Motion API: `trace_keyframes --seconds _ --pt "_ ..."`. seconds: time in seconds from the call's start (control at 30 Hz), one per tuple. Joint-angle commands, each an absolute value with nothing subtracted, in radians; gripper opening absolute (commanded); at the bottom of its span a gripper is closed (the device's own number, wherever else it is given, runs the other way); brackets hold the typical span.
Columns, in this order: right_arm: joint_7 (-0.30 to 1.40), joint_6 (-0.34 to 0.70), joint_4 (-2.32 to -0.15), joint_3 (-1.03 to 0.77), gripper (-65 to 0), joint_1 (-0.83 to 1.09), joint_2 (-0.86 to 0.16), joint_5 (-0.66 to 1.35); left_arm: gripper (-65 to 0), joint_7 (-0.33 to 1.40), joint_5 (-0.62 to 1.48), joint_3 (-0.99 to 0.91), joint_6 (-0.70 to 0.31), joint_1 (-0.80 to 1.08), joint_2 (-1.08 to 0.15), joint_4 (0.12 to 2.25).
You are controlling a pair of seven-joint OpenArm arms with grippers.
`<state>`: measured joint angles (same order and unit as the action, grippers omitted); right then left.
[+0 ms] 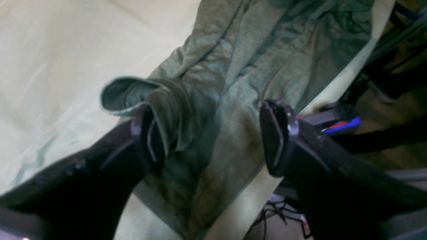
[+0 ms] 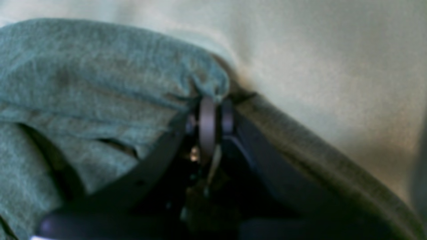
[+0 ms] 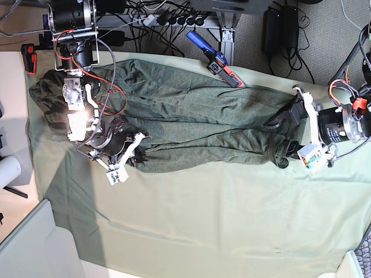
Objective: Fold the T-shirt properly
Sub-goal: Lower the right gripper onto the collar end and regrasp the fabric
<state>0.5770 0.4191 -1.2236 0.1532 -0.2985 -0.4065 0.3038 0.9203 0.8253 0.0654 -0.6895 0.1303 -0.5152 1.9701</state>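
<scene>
T-shirt [image 3: 191, 124] stretched (wrinkled) across bench [image 3: 203, 220] between right gripper [image 3: 134, 152] and left gripper [image 3: 285, 139], one at each end.

The T-shirt [image 3: 191, 124] is a dark, heathered olive-green knit, soft and heavily wrinkled. It lies stretched in a long band across the far part of the counter, gathered into lengthwise folds. One end bunches into a dark heap near a far corner; at the other end a hem edge curls over.
</scene>
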Motion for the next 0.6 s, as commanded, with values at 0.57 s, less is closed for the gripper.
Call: trace_keyframes --seconds 0.57 --pt "0.614 0.416 -1.642 0.087 -65.0 -0.093 -0.496 0.288 -20.1 0.871 0.715 0.058 -0.698 0.182 -0.567 1.987"
